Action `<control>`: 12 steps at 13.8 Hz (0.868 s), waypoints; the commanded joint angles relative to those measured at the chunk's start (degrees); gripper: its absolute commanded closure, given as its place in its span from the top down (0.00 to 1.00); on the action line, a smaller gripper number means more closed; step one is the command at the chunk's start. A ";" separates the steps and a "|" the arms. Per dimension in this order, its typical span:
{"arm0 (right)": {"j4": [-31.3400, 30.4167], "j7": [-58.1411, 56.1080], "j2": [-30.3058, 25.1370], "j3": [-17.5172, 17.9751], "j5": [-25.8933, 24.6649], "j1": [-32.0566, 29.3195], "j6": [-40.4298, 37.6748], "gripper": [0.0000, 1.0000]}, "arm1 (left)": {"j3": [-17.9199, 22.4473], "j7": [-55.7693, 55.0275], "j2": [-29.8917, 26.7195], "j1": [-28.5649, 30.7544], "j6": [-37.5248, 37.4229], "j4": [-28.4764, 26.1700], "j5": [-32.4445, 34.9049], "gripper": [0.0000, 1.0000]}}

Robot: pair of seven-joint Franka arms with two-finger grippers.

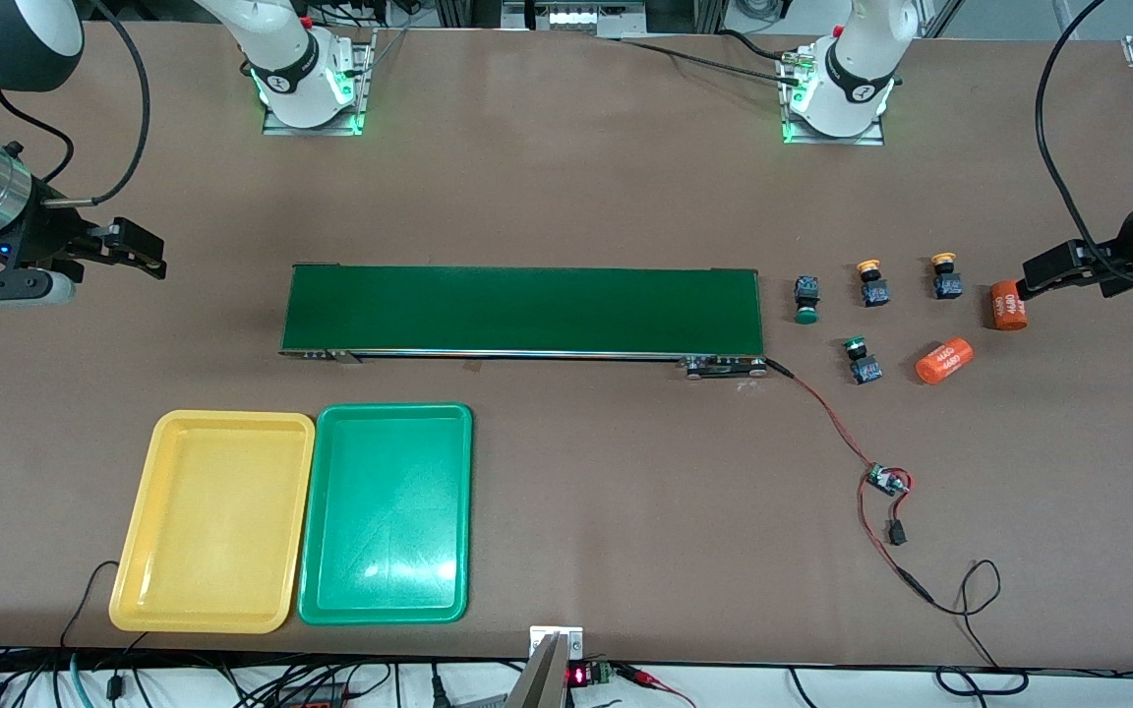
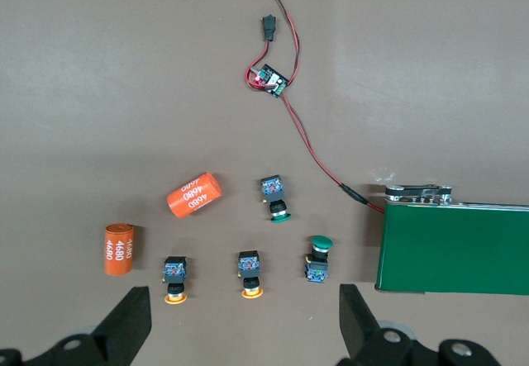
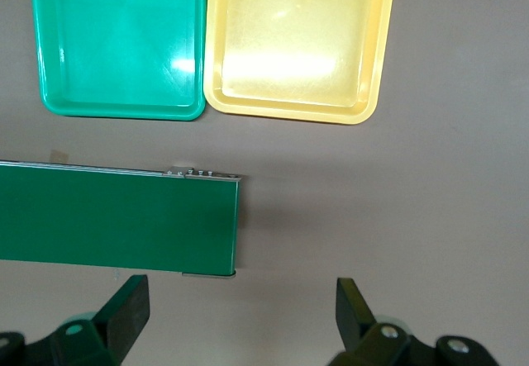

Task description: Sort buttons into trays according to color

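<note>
Yellow and green caps mark the four buttons clustered on the brown desk [image 1: 566,177] at the left arm's end, just past the end of the dark-green conveyor belt [image 1: 523,310]: one green button [image 1: 805,299] lies closest to the belt, two yellow buttons [image 1: 872,282] [image 1: 945,276] sit in a row with it, and a second green button [image 1: 860,359] rests nearer the front camera. Two orange cylinders [image 1: 945,360] [image 1: 1009,305] lie beside them. The left gripper [image 1: 1043,275] hangs over that end of the desk with its jaws spread wide and empty, the buttons lying just ahead of its fingertips in the left wrist view, so this arm looks far better placed for the first pick. The right gripper [image 1: 139,253] waits, equally wide and empty, over the desk at the right arm's end, close to the yellow tray [image 1: 139,551] and green tray [image 1: 458,511], which sit touching side by side, both bare, well apart from the buttons.
</note>
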 commanded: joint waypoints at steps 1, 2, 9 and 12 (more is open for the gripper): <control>1.25 -0.39 0.42 0.11 0.02 -0.33 -0.81 1.00 | -0.31 0.51 -0.49 0.26 -0.16 0.25 -0.19 1.00; 1.25 -0.39 0.42 0.11 0.02 -0.25 -0.81 1.00 | -0.31 0.51 -0.41 0.17 0.02 0.25 -0.19 1.00; 1.25 -0.47 0.42 0.11 0.02 -0.25 -0.72 1.00 | -0.31 -0.45 2.92 0.00 0.10 0.77 -2.12 1.00; 1.25 -0.65 0.42 0.11 -0.07 -0.07 -0.72 1.00 | -0.22 -0.54 5.65 -3.94 0.11 -0.01 -1.15 1.00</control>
